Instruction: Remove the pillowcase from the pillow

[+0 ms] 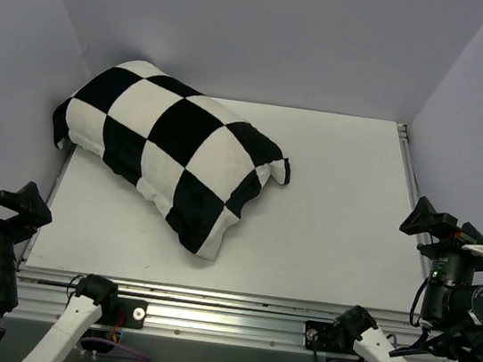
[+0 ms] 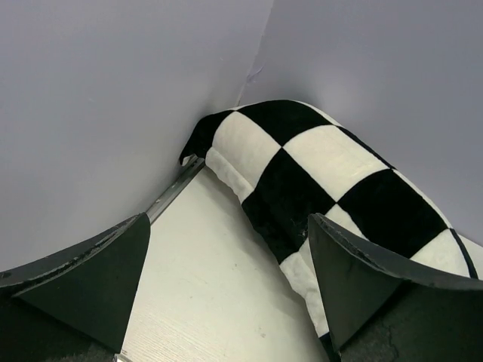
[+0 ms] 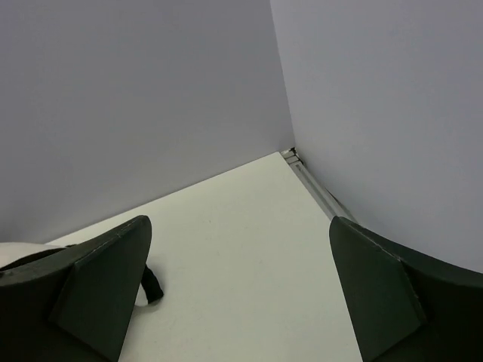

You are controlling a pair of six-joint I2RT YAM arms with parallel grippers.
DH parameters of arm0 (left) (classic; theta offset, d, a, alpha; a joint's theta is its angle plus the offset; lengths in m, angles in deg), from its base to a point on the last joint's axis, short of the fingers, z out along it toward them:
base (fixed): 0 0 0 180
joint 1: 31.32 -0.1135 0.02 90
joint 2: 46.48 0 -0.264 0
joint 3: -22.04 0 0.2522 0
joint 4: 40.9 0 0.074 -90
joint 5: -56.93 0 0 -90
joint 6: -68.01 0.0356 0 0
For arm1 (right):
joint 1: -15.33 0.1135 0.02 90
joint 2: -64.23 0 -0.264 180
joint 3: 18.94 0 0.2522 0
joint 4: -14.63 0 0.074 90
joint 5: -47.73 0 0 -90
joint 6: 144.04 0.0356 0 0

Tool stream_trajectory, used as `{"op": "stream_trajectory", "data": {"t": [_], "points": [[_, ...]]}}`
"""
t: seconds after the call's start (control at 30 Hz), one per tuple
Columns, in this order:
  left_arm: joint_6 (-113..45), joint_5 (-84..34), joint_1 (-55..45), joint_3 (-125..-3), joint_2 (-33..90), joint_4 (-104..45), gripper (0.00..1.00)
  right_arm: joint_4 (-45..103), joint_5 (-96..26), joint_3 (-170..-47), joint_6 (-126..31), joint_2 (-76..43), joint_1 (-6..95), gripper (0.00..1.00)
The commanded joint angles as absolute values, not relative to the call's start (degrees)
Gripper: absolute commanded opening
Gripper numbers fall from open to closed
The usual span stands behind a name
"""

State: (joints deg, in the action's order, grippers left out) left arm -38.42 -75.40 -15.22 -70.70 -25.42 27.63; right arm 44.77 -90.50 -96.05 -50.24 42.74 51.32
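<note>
The black and white checkered pillowcase (image 1: 173,153) lies stuffed full, diagonally across the back left of the table. Its far left end touches the left wall. The white pillow is hidden inside it. The pillowcase also shows in the left wrist view (image 2: 317,166), ahead and to the right of the fingers. One black corner of it (image 3: 153,285) peeks out beside the left finger in the right wrist view. My left gripper (image 1: 27,205) (image 2: 228,222) is open and empty at the near left edge. My right gripper (image 1: 429,221) (image 3: 240,222) is open and empty at the right edge.
The white table (image 1: 336,212) is boxed in by plain grey-violet walls on the left, back and right (image 1: 271,32). Metal rails run along its front edge (image 1: 223,309) and its sides (image 3: 317,188).
</note>
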Motion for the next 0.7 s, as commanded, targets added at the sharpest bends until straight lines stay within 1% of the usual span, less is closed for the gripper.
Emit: {"op": "stream_trajectory", "data": {"t": [0.0, 0.1, 0.27, 0.37, 0.4, 0.5, 0.53, 0.6, 0.67], "points": [[-39.13, -75.79, -14.88, -69.77, -24.42, 25.78, 0.94, 40.96, -88.95, -95.01, -50.78, 41.03, 51.28, 1.00], [-39.13, -75.00, -14.79, -68.63, -23.81, 24.90, 0.94, 40.87, -86.40, -94.66, -50.52, 39.71, 51.28, 1.00], [-39.75, -71.49, -14.62, -66.79, -21.52, 25.51, 0.94, 42.62, -81.04, -94.84, -47.98, 33.48, 51.36, 1.00], [-40.71, -69.90, -14.62, -64.51, -20.03, 25.60, 0.94, 42.54, -72.80, -94.14, -47.36, 29.00, 51.36, 1.00], [-41.06, -69.38, -14.62, -63.02, -19.41, 25.43, 0.94, 41.75, -67.55, -93.79, -47.27, 27.94, 51.28, 1.00], [-42.29, -66.13, -14.62, -60.38, -18.01, 23.85, 0.94, 39.73, -60.75, -92.90, -45.17, 22.76, 51.36, 1.00], [-42.47, -65.16, -14.62, -58.37, -17.65, 23.06, 0.94, 39.12, -56.12, -92.82, -44.46, 19.70, 51.36, 1.00], [-43.09, -63.14, -14.62, -56.25, -16.42, 22.35, 0.94, 37.10, -51.96, -92.82, -42.27, 16.17, 51.45, 1.00], [-43.61, -62.08, -14.71, -52.82, -15.63, 20.77, 0.94, 35.78, -47.12, -93.16, -41.12, 10.03, 51.98, 1.00]]}}
